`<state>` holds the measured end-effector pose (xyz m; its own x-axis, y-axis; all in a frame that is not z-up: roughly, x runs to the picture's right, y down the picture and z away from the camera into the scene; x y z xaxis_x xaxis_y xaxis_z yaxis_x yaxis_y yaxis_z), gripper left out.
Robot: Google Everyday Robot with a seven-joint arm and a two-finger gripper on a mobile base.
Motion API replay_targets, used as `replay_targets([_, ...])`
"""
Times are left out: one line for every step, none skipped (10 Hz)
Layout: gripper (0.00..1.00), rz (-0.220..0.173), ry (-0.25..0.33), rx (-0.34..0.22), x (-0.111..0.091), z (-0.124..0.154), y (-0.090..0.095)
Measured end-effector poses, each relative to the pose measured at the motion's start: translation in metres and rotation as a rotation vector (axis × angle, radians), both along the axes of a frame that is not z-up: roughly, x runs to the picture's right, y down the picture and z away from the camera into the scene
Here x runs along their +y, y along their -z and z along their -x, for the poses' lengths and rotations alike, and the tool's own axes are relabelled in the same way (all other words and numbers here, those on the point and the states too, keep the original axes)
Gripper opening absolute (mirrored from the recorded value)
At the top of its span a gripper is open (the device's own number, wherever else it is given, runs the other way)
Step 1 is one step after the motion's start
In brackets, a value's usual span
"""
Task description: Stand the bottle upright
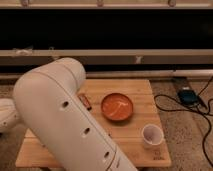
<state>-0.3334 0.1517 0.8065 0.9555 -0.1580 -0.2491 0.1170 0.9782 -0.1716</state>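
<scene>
- landmark: round orange bowl, shallow, sitting about mid-way across the pale wooden worktop.
- large white robot arm, smooth shell with small dark holes, rises from the lower edge and bends over left of the bowl. it covers much of the worktop on that side.
- a second rounded white arm segment shows far left of the bowl, at the frame edge.
- gripper: not visible. it lies somewhere left of the bowl, behind the arm shell or past the frame edge. jaws: cannot tell whether apart or together.
- bottle: not visible. if it is on the worktop, it is in the stretch left of the bowl that the arm hides. upright or lying: cannot tell.
- short reddish-brown stick-like object lies flat just left of the bowl, its left end meeting the arm's outline.
- small round white cup stands upright right of the bowl and nearer the camera, mouth up, apart from the bowl.
- right of the bowl, off the worktop: dark boxy device with black cables on speckled floor.
- behind the bowl: dark wall with pale horizontal rails.
</scene>
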Motion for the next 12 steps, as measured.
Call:
replay_targets([0.65, -0.033, 0.027, -0.005, 0.004, 0.002, -0.001])
replay_targets([0.65, -0.068, 0.057, -0.008, 0.008, 0.003, -0.005])
replay_targets([0.65, -0.086, 0.072, -0.011, 0.012, 0.005, -0.007])
replay_targets([0.65, -0.119, 0.087, -0.014, 0.016, 0.006, -0.010])
replay_targets([0.65, -0.159, 0.086, -0.016, 0.017, 0.005, -0.014])
replay_targets([0.65, -0.190, 0.081, -0.017, 0.019, 0.005, -0.018])
replay_targets([0.65, -0.227, 0.075, -0.018, 0.020, 0.004, -0.023])
replay_targets([0.65, -0.254, 0.066, -0.015, 0.021, 0.003, -0.027])
replay_targets([0.65, -0.255, 0.065, -0.014, 0.021, 0.002, -0.028])
replay_targets([0.65, -0.255, 0.064, -0.013, 0.020, 0.002, -0.028])
replay_targets([0.65, -0.255, 0.064, -0.013, 0.020, 0.002, -0.028])
replay_targets([0.65, -0.254, 0.064, -0.013, 0.020, 0.002, -0.028])
